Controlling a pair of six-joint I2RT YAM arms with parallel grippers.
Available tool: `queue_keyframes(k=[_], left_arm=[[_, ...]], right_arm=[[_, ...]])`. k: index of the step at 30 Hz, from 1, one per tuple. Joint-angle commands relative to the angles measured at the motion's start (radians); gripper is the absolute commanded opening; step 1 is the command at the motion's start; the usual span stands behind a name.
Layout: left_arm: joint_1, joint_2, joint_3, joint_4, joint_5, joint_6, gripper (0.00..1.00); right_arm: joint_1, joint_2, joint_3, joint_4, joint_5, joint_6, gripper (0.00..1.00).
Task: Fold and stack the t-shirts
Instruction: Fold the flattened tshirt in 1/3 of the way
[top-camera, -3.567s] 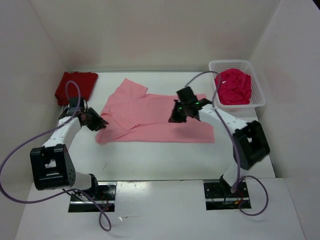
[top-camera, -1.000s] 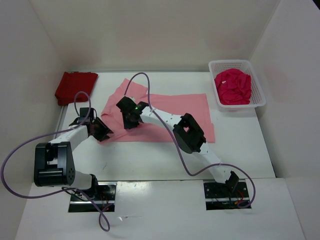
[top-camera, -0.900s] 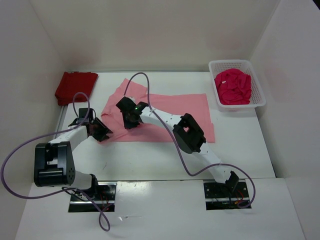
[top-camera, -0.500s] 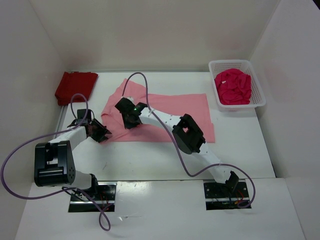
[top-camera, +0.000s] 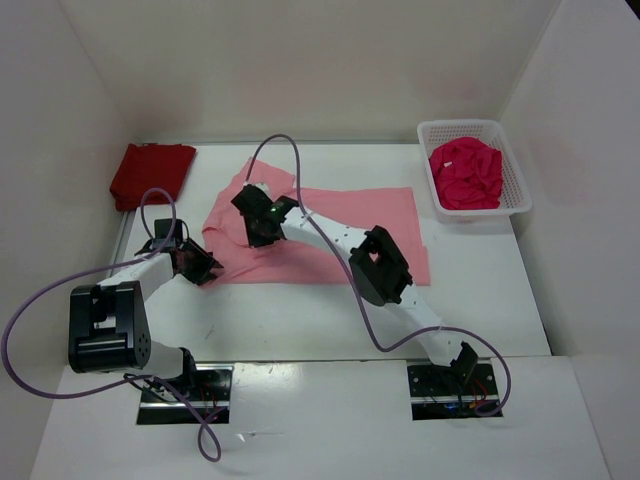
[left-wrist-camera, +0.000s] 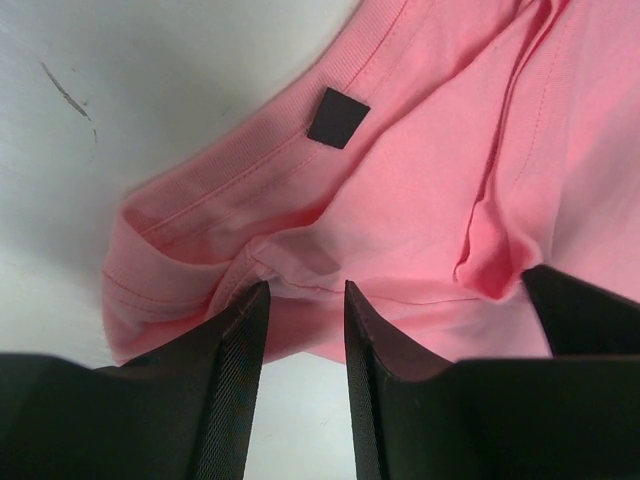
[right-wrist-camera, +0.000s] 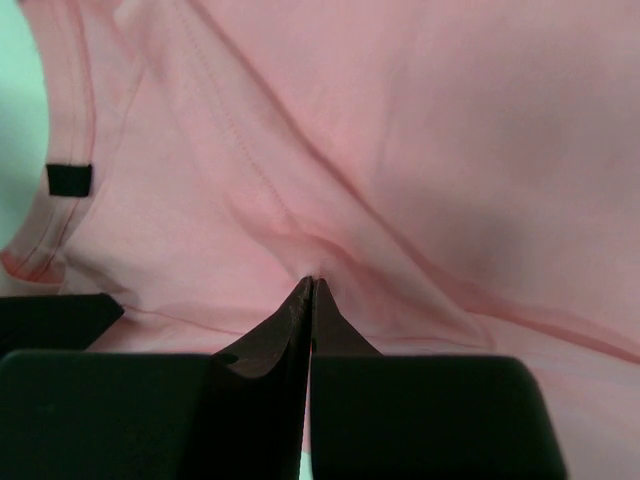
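Observation:
The light pink t-shirt (top-camera: 385, 210) lies spread across the middle of the table. My right gripper (top-camera: 256, 228) is over its left part, shut on a small raised fold of the pink cloth (right-wrist-camera: 330, 150), which puckers at the closed tips (right-wrist-camera: 312, 282). My left gripper (top-camera: 203, 266) sits low at the shirt's near-left corner. It is open (left-wrist-camera: 305, 290), its tips at the bunched sleeve hem (left-wrist-camera: 180, 250), with bare table between the fingers. The dark red t-shirt (top-camera: 150, 172) lies folded at the back left. The magenta t-shirt (top-camera: 465, 175) is crumpled in the basket.
A white mesh basket (top-camera: 460, 124) stands at the back right. White walls close in the table on the left, back and right. A purple cable (top-camera: 275, 150) loops above the right wrist. A black tag (left-wrist-camera: 337, 117) marks the pink shirt's hem.
The right gripper has closed on a fold of the pink shirt and moved to the left. The left gripper has stayed at the shirt's corner.

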Motion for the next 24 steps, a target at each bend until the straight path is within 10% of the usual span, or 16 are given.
queue_keyframes(k=[1,7,16,24], left_arm=[[0.002,0.007,-0.008,0.011,0.003,-0.003,0.43],[0.002,-0.003,-0.008,0.001,-0.007,-0.003,0.43],[0.002,-0.013,0.001,0.001,0.003,-0.003,0.43],[0.002,-0.013,0.001,0.001,0.003,-0.003,0.43]], right_arm=[[-0.058,-0.1,0.029,-0.017,0.034,-0.013,0.0],[-0.058,-0.221,-0.178,0.073,0.044,-0.001,0.0],[-0.049,-0.255,-0.286,0.123,-0.111,0.011,0.56],[0.003,-0.175,-0.17,0.075,-0.151,-0.024,0.57]])
